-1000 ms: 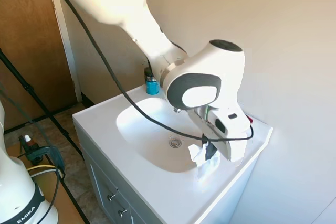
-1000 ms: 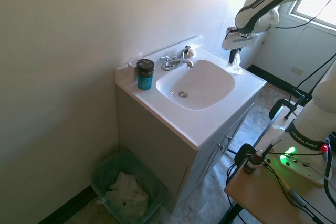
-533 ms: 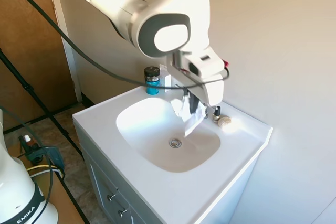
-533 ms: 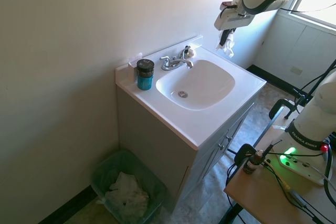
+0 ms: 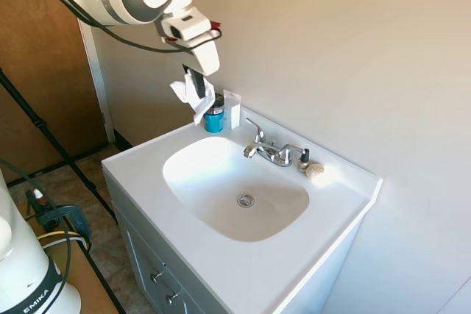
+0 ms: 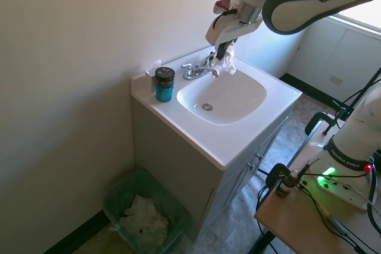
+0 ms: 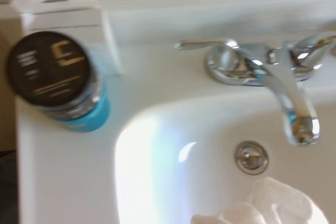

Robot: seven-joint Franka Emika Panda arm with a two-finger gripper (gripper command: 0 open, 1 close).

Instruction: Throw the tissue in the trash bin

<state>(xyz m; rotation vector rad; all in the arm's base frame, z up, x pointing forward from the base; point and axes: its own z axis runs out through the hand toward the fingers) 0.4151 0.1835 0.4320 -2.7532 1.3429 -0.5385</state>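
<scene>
- white arm is stretched out up high, reaching in from the left in the first exterior view and from the right in the second
- wrist is bent so the gripper [image 5: 193,82] [image 6: 224,49] points down
- fingers are pinched together, with something white dangling from between them

tissue [image 7: 273,205] — cut off, blurred

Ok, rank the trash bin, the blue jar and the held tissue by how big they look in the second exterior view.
1. trash bin, clearly the largest, down on the floor beside the vanity.
2 and 3. blue jar and tissue in the gripper: they look about alike, and the tissue hangs partly hidden, so no ranking between them.
</scene>
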